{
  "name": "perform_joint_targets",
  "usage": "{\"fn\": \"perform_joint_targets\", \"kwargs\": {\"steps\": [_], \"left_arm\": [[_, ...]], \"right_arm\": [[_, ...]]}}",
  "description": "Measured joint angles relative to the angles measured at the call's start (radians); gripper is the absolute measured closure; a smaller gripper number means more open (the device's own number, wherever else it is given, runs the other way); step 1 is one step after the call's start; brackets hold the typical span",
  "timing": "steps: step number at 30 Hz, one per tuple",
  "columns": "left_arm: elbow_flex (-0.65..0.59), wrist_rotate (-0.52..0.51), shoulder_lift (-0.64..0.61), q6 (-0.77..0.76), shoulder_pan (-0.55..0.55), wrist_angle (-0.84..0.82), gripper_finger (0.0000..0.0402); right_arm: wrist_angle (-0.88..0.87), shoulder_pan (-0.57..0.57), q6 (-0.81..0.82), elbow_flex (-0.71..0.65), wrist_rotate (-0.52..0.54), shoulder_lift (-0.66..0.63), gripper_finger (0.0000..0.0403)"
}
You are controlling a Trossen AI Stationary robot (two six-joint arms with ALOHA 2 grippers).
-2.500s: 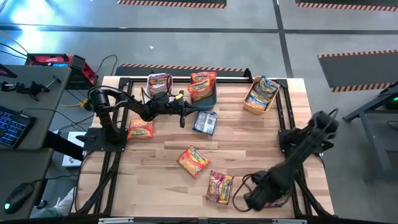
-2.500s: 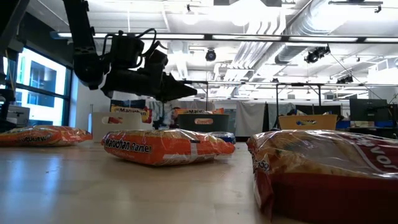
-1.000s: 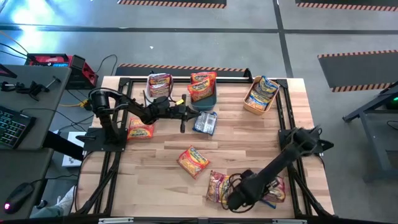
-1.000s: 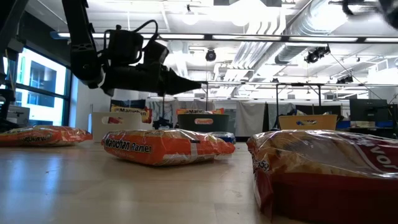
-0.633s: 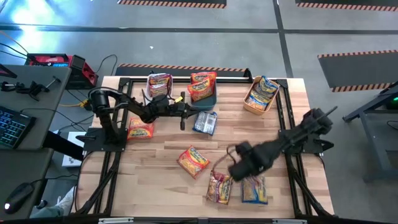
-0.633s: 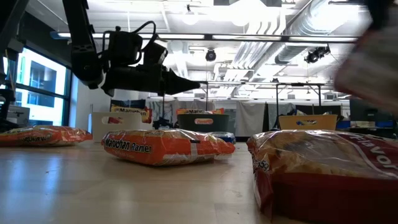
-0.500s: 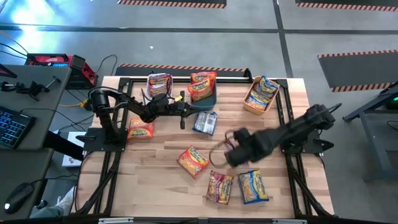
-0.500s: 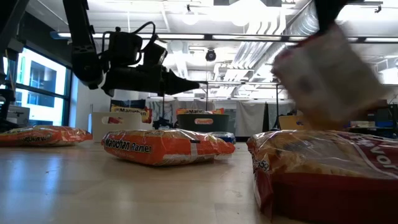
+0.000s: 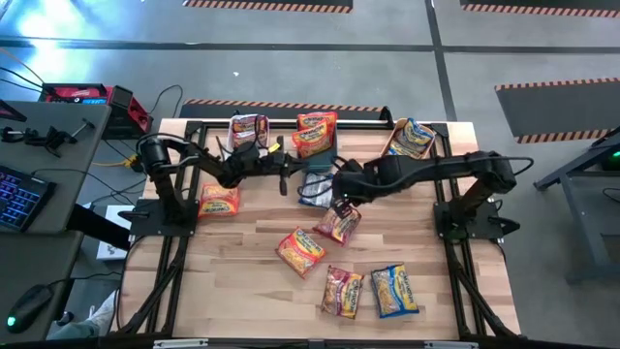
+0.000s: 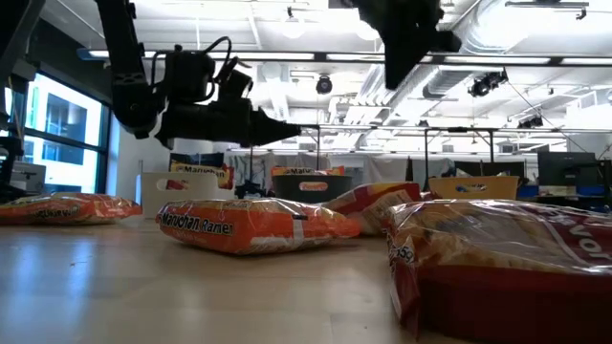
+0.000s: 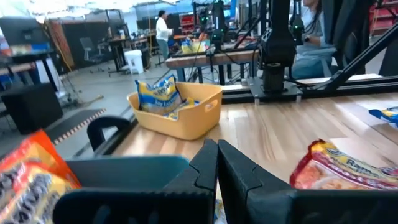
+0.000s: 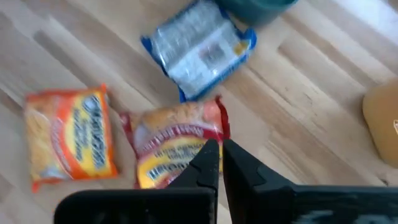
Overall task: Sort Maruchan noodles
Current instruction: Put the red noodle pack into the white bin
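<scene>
My right gripper hangs shut, pointing steeply down, over the table's middle. Under it lies a pink-red noodle packet, seen below the shut fingers in the right wrist view and tilted in the low view. It is next to a blue packet. My left gripper is shut and level, hovering by the teal bin; its fingers hold nothing. Loose packets lie on the wood: two orange, two pink-red, one blue and one blue-and-yellow.
At the far edge stand a white bin with pink-red packets, the teal bin with orange packets, and a tan bin with blue-and-yellow packets. Black frame rails run along the table's sides. Bare wood lies right of the middle.
My right gripper has swung fast from the near right edge up and toward the table's middle, turning as it went. A pink-red packet went through the air with it and now lies under it. A blue-and-yellow packet has come into view at the near edge.
</scene>
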Motion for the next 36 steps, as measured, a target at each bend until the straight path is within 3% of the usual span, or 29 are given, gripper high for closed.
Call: {"fn": "perform_joint_targets", "kwargs": {"steps": [3,8,15,18,20,24,31,36], "left_arm": [[-0.032,0.0,0.0,-0.042,-0.004,0.012,0.0401],[-0.115,-0.051,0.0,-0.118,-0.003,0.073,0.0401],[-0.203,-0.124,0.0,-0.21,-0.007,0.18,0.0401],[-0.212,-0.133,0.0,-0.232,-0.016,0.177,0.0401],[-0.212,-0.134,0.0,-0.237,-0.024,0.178,0.0401],[-0.204,-0.135,0.0,-0.229,-0.036,0.181,0.0401],[-0.183,-0.135,0.001,-0.23,-0.032,0.181,0.0401],[-0.177,-0.131,0.001,-0.237,-0.014,0.184,0.0401]], "right_arm": [[0.097,0.002,0.02,-0.131,-0.091,-0.013,0.0403],[0.484,0.048,0.132,-0.473,-0.183,-0.092,0.0403],[0.892,0.168,0.497,-0.863,-0.001,-0.307,0.0403],[1.029,0.211,0.641,-0.989,0.081,-0.344,0.0402],[1.099,0.212,0.674,-1.048,0.071,-0.342,0.0391],[1.187,0.197,0.74,-1.109,0.032,-0.34,0.0326],[1.303,0.143,0.699,-1.12,0.105,-0.317,0.0163],[1.318,0.105,0.714,-1.121,0.073,-0.235,0.0128]]}}
